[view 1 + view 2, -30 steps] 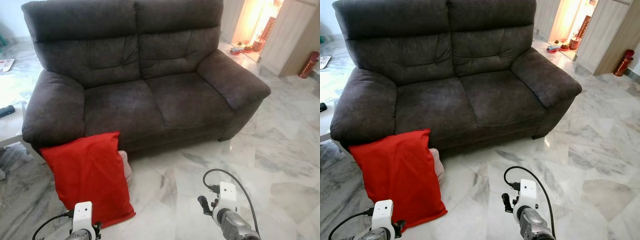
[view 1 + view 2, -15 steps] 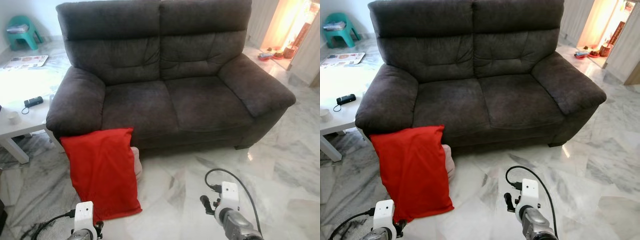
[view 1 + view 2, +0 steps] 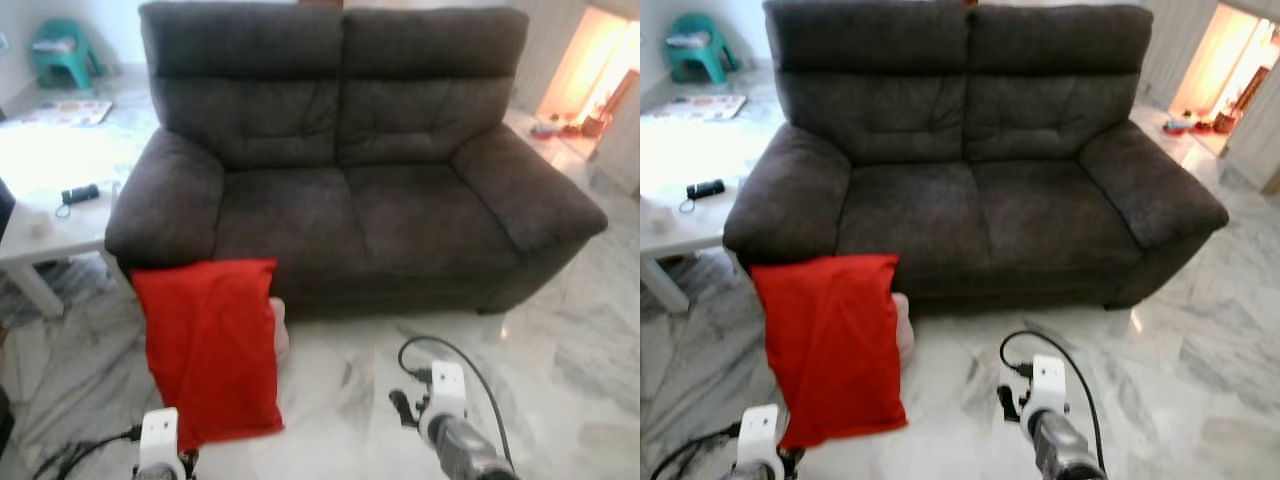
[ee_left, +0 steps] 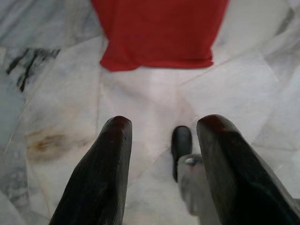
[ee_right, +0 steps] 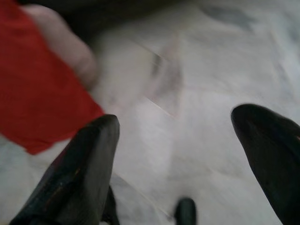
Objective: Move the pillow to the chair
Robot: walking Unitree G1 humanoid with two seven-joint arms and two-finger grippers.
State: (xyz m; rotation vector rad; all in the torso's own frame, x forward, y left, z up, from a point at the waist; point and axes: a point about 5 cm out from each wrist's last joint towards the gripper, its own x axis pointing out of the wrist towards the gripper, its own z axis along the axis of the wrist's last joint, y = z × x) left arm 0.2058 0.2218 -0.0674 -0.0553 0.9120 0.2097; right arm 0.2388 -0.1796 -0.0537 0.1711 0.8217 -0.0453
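Both head views are soft with motion blur, so edges of the dark grey fabric sofa (image 3: 350,170) look smeared. Warm orange light glows from the doorway (image 3: 1230,70) at the far right, blown out to near white. The white low table (image 3: 40,190) at the left is overexposed. The glossy grey-veined marble floor (image 3: 1200,330) carries pale reflections. The left wrist view is evenly lit and fairly sharp; the right wrist view is heavily blurred, the red fabric pillow (image 5: 33,89) there smeared

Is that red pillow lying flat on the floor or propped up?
Propped up. The red pillow stands tilted, its top edge leaning against the sofa below the armrest, its bottom edge on the marble floor.
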